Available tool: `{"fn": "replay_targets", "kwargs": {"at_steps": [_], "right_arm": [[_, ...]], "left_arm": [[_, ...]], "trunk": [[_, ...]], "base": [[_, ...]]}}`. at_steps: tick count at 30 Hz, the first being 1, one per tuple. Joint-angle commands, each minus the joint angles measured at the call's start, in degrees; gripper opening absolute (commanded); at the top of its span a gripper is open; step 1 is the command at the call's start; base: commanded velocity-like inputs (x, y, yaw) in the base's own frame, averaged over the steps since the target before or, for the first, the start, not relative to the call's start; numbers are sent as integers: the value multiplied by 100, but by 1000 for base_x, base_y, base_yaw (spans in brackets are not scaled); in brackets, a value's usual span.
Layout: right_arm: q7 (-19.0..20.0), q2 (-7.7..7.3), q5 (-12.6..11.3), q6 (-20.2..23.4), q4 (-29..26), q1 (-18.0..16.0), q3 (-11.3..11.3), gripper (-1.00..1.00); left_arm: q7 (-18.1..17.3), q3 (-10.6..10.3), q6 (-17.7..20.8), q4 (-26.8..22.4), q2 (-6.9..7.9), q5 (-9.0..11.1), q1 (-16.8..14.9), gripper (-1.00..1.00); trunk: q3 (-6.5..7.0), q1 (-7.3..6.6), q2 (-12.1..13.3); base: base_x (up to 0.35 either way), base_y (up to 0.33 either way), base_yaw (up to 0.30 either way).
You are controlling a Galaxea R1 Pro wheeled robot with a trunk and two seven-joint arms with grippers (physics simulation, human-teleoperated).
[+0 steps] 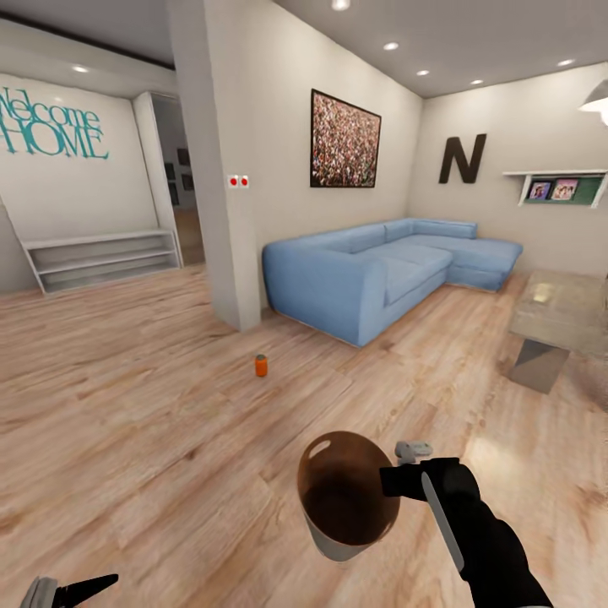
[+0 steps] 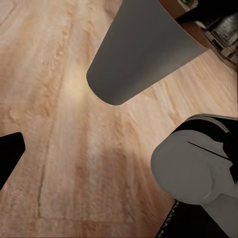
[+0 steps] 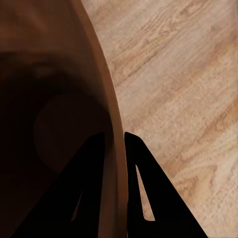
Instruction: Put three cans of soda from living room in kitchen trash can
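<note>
Trash can (image 1: 348, 498) held off the wood floor (image 1: 152, 439), right end effector (image 1: 399, 481) clamped on its rim, one finger inside, one outside (image 3: 141, 188). One orange soda can (image 1: 261, 365) upright on the floor ahead, well apart, near the white pillar (image 1: 215, 169) and blue sofa (image 1: 380, 270); grey low surface (image 1: 557, 312) off right. Left end effector (image 1: 72, 591) low at left, can't tell apart or together.
</note>
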Motion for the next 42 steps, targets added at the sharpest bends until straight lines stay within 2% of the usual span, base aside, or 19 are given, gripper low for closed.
{"fn": "replay_targets", "kwargs": {"at_steps": [1, 14, 26, 42], "right_arm": [[21, 1, -126, 9, -2, -1, 0, -100], [21, 1, -126, 10, -2, 2, 0, -100], [21, 3, -126, 9, -2, 2, 1, -100], [24, 2, -133, 6, -2, 2, -1, -100]], "left_arm": [[0, 0, 0, 0, 0, 0, 0, 100], [0, 0, 0, 0, 1, 0, 0, 100], [0, 0, 0, 0, 0, 0, 0, 100], [0, 0, 0, 0, 1, 0, 0, 100]], "trunk": [[6, 0, 0], [72, 0, 0], [99, 0, 0], [193, 0, 0]], "base": [[226, 299, -232], [225, 299, -228], [225, 299, -85], [225, 299, -207]]}}
